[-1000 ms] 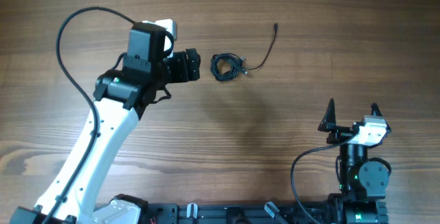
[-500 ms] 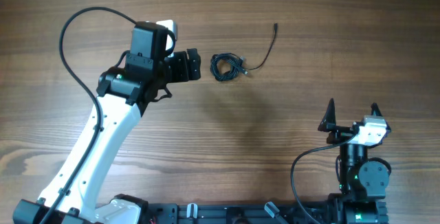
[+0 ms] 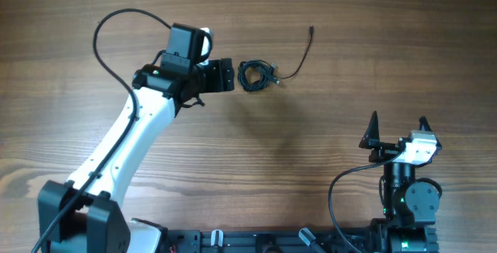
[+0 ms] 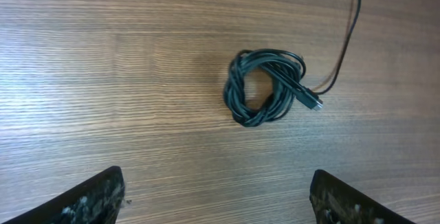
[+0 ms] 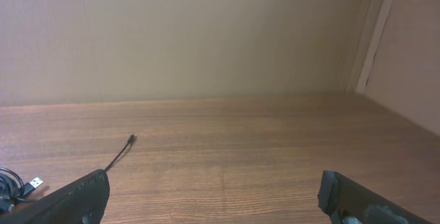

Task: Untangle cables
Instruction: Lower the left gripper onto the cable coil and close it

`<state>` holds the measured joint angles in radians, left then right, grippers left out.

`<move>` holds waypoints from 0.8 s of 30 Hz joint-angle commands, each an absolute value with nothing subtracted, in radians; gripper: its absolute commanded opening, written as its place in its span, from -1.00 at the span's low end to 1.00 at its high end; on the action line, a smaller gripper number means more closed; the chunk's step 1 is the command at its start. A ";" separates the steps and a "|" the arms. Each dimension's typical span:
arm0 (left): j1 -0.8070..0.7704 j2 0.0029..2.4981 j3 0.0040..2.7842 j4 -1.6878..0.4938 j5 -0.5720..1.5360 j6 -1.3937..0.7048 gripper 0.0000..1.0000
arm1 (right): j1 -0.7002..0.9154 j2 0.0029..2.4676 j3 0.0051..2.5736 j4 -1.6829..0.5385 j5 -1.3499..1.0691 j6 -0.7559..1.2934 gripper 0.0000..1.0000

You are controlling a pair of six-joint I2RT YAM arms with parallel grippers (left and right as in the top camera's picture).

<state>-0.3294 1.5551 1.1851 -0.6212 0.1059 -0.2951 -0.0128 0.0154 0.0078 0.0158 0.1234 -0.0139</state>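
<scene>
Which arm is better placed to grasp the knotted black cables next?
Left. The left pincer, open, hovers right beside the small black coiled cable bundle; the right pincer rests far away.

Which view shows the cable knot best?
Left wrist: the cable knot sits centred and large, its loops distinct. Overhead shows it small; right wrist catches only its edge at lower left.

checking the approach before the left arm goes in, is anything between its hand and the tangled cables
Nothing visible. The left hand is open, just to the side of the bunched cables, and the left wrist view shows only bare table between its fingers and the knot. The one loose strand trails off on the far side.
</scene>
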 commanded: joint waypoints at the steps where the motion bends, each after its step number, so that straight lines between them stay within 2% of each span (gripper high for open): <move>1: -0.371 1.599 1.205 -0.585 0.122 -0.300 0.77 | -0.007 0.005 0.005 0.018 0.114 -0.025 0.99; 12: -0.413 1.626 1.205 -0.531 0.121 -0.300 0.82 | -0.007 0.005 0.005 0.018 0.114 -0.025 0.99; 24: -0.413 1.681 1.205 -0.511 0.121 -0.292 0.73 | -0.007 0.005 0.005 0.018 0.114 -0.026 0.99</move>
<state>-0.4122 1.6344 1.1851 -0.5205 0.1104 -0.2947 -0.0128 0.0154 0.0078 0.0158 0.1234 -0.0139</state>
